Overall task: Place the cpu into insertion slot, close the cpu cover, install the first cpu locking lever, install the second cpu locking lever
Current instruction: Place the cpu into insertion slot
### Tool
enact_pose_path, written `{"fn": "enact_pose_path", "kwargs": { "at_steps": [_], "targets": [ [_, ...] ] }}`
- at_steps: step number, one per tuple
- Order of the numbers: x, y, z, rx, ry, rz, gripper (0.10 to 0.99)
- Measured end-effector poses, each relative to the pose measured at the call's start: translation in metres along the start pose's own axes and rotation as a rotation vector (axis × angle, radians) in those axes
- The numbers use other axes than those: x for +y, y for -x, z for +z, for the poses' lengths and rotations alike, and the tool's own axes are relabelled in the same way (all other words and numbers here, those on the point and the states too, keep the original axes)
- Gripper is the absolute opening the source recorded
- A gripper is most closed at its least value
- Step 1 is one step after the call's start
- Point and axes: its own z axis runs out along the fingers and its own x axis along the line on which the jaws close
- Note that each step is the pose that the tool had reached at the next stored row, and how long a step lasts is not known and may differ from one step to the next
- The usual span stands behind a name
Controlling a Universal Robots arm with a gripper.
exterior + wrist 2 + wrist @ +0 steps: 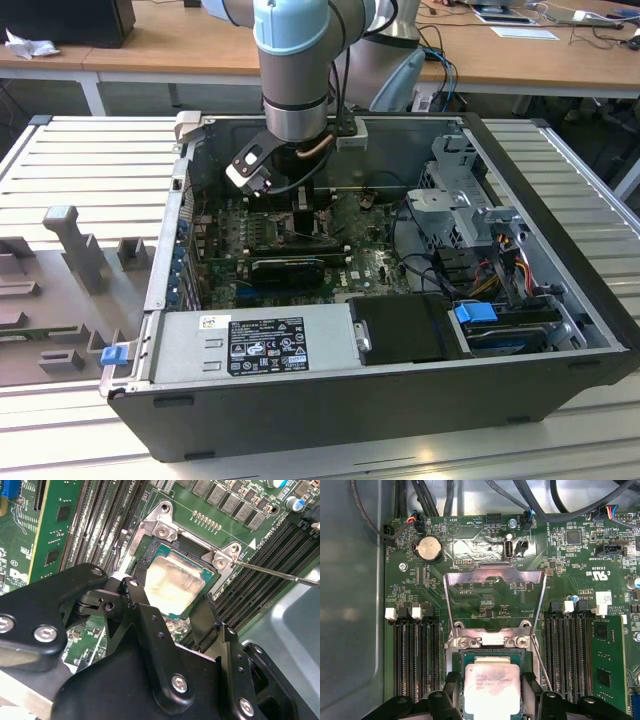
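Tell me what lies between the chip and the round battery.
In the first wrist view, the metal cover, swung open off the chip, lies between it and the round battery.

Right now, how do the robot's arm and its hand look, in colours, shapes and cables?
The arm is a silver-grey tube with a pale blue cap on its joint. A black cable and a copper-coloured cable loop beside its wrist, where a white and black block is mounted. The hand is matte black, built of rounded jointed links fastened by silver screws.
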Motion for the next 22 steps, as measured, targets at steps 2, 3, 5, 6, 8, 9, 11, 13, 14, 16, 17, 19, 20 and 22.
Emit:
{"fn": "enact_pose_path", "kwargs": {
  "at_steps": [2, 3, 5, 6, 8, 9, 11, 13, 14, 16, 17, 19, 20, 22],
  "targets": [
    [0.0, 0.0003, 0.0, -0.0011, 0.0, 0.0, 0.612],
    [0.0, 0.0003, 0.0, -0.0018, 0.0, 0.0, 0.612],
    [0.0, 0.0004, 0.0, -0.0023, 0.0, -0.002, 0.596],
    [0.0, 0.0004, 0.0, -0.0019, 0.0, -0.004, 0.529],
    [0.0002, 0.0002, -0.0008, -0.0022, 0.0, -0.007, 0.529],
    [0.0002, 0.0003, -0.0014, -0.0065, 0.0, -0.013, 0.529],
    [0.0002, 0.0004, -0.0014, -0.0074, 0.0, -0.02, 0.529],
    [0.0001, 0.0005, -0.001, -0.0062, 0.0, -0.037, 0.529],
    [0.0001, 0.0005, -0.0005, -0.0059, 0.0, -0.04, 0.529],
    [0.0, 0.0006, 0.0003, -0.0063, -0.001, -0.04, 0.529],
    [0.0, 0.0006, 0.0003, -0.0062, -0.001, -0.04, 0.529],
    [0.0, 0.0005, 0.0004, -0.0061, -0.001, -0.04, 0.529],
    [0.0, 0.0003, 0.0007, -0.0048, 0.0, -0.04, 0.545],
    [0.0, 0.0004, 0.0006, -0.0056, 0.0, -0.04, 0.6]
  ]
}}
